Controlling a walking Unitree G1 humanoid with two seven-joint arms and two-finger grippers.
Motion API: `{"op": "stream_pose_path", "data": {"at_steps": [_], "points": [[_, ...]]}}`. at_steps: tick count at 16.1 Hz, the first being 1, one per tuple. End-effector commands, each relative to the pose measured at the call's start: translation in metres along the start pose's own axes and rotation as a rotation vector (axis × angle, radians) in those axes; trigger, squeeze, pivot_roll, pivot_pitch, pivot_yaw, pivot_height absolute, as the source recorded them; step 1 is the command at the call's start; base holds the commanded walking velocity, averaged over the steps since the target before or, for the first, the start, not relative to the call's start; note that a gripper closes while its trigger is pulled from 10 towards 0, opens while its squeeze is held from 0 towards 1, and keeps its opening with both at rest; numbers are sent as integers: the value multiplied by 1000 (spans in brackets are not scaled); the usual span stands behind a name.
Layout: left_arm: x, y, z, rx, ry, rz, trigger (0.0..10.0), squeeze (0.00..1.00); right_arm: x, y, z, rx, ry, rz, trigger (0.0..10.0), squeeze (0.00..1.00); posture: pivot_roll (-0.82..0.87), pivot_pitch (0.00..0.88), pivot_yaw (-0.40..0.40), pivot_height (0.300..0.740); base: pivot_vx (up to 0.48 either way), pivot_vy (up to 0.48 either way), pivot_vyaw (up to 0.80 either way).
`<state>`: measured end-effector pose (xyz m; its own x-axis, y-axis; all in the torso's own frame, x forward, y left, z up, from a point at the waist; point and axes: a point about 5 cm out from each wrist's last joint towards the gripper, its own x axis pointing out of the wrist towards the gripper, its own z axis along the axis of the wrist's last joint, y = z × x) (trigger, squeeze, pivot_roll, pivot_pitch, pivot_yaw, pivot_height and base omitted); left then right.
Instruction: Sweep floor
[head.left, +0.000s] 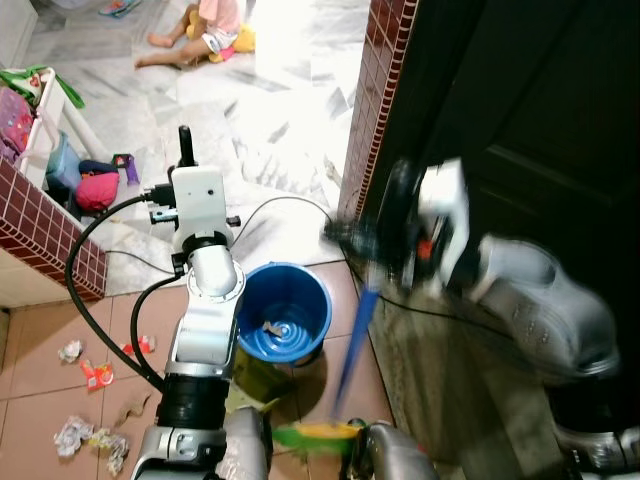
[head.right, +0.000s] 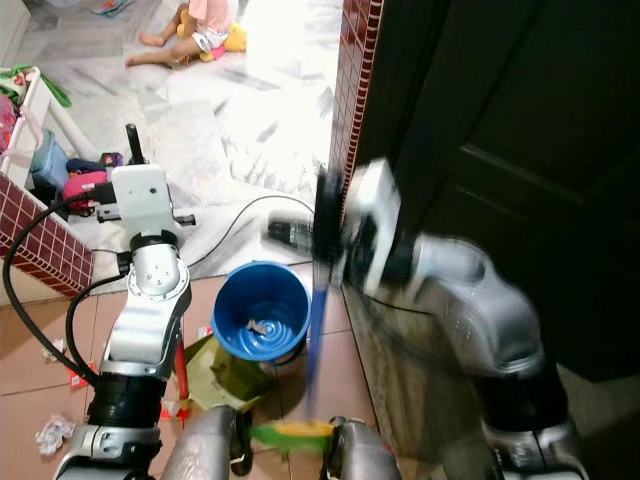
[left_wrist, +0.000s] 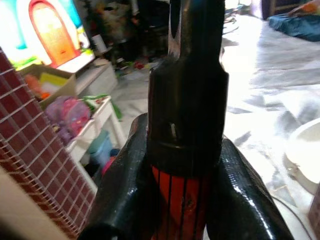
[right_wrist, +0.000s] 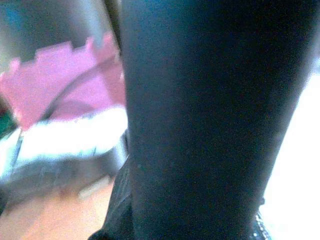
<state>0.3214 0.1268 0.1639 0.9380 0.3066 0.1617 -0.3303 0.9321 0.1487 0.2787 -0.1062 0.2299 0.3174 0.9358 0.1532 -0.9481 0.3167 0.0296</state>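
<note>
While the right tool (head.right: 322, 232) — motion-blurred in both head views — clenches the upper shaft of a blue-handled broom (head.left: 352, 345), the left tool (left_wrist: 186, 165) is closed on the black-and-red ribbed grip of what looks like the long handle of a green plastic dustpan (head.right: 222, 375). That handle (head.left: 185, 145) pokes up above the left wrist. The broom's yellow-green bristle head (head.left: 318, 432) sits low by the robot's feet on the terracotta tile floor (head.left: 40, 330), just beside a round blue plastic bucket (head.left: 284, 312) that has a scrap lying inside it.

Crumpled paper and wrapper litter (head.left: 90, 435) lies scattered on the tiles on the robot's left, well apart from the bristles, so the sweeping looks barely begun.

Several things could go wrong from here. A broad stroke towards the litter would have to pass the bucket and could knock it over — spilling what it holds. A black cable (head.left: 290, 202) trails across the white marble floor (head.left: 270, 120) near the bucket, and the bristles or a foot could snag it. A fast swing near the dark wooden door (head.left: 540, 130) risks striking it. A child (head.left: 200, 30) sits on the marble further off.
</note>
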Motion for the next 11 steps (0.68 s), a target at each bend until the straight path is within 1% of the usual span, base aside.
{"op": "stream_pose_path", "data": {"at_steps": [1, 2, 3, 4, 5, 7, 8, 9, 10, 11], "points": [[1, -13, 10, -20, -58, -74, 10000, 0, 5, -1, 23, -46, -124, -8, 10000, 0, -20, 130, -18, 740, 0, 0, 0], [2, -19, 8, -34, -46, -115, 10000, 0, 8, -5, 25, -55, -138, -43, 10000, 0, -21, 125, -22, 740, 0, 0, 0], [1, -29, 8, -49, -51, -173, 10000, 0, 14, -8, 24, -73, -162, -99, 10000, 0, -19, 121, -28, 740, 0, 0, 0], [0, -32, 9, -78, -54, -213, 10000, 0, 18, -9, 21, -116, -152, -144, 10000, 0, -18, 119, -29, 740, 0, 0, 0], [0, -31, 10, -81, -55, -214, 10000, 0, 19, -9, 20, -122, -150, -153, 10000, 0, -17, 118, -29, 740, 0, 0, 0], [-5, -15, 5, -94, -55, -201, 10000, 0, 17, -18, 14, -147, -171, -310, 10000, 0, -11, 117, -30, 740, 0, 0, 0], [-7, -7, 3, -100, -46, -185, 10000, 0, 16, -21, 13, -146, -195, -390, 10000, 0, -11, 117, -30, 740, 0, 0, 0], [-7, -7, 3, -100, -46, -185, 10000, 0, 16, -21, 13, -146, -195, -390, 10000, 0, -11, 117, -30, 740, 0, 0, 0], [-11, 6, 2, -101, -49, -164, 10000, 0, 16, -23, 8, -186, -198, -465, 10000, 0, -9, 117, -29, 740, 0, 0, 0], [-15, 12, 2, -101, -52, -158, 10000, 0, 15, -25, 4, -188, -200, -503, 10000, 0, -9, 117, -29, 740, 0, 0, 0]]}}
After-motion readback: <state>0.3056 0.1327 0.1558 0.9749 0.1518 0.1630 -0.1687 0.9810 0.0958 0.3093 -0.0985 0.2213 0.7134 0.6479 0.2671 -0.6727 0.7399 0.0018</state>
